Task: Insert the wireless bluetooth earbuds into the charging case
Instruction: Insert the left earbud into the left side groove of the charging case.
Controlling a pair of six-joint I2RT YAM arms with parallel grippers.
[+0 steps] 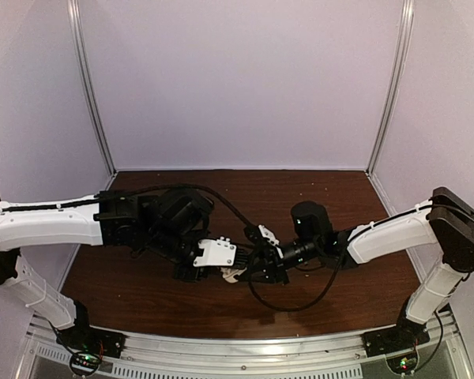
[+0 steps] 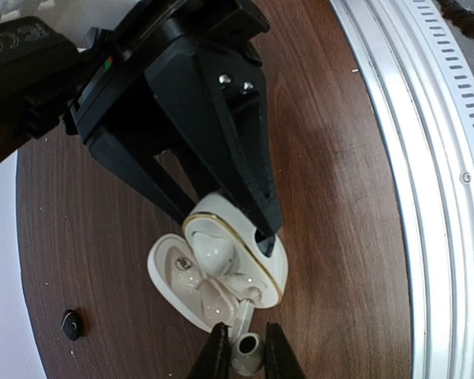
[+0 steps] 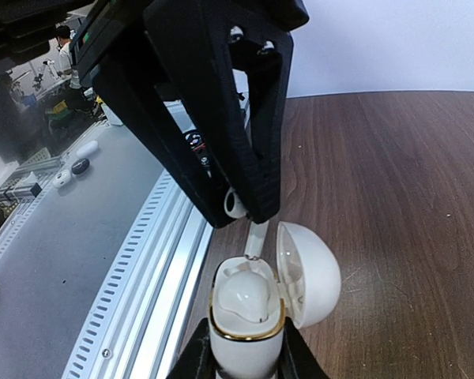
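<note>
the right tool (image 3: 247,359), nearest the right wrist camera, is clamped on the sides of the open white case (image 3: 241,304). it holds the case tipped well over to the left over the middle of the tabletop (image 3: 395,197), lid (image 3: 310,272) swung aside. the left tool (image 3: 243,215) is to the left and slightly higher, pinched shut on a white earbud (image 3: 237,207). the stem points down at the case's far rim, its tip at or just above it; i cannot tell if they touch. the coming move is likely a short push down that stem axis by the left arm.
</note>
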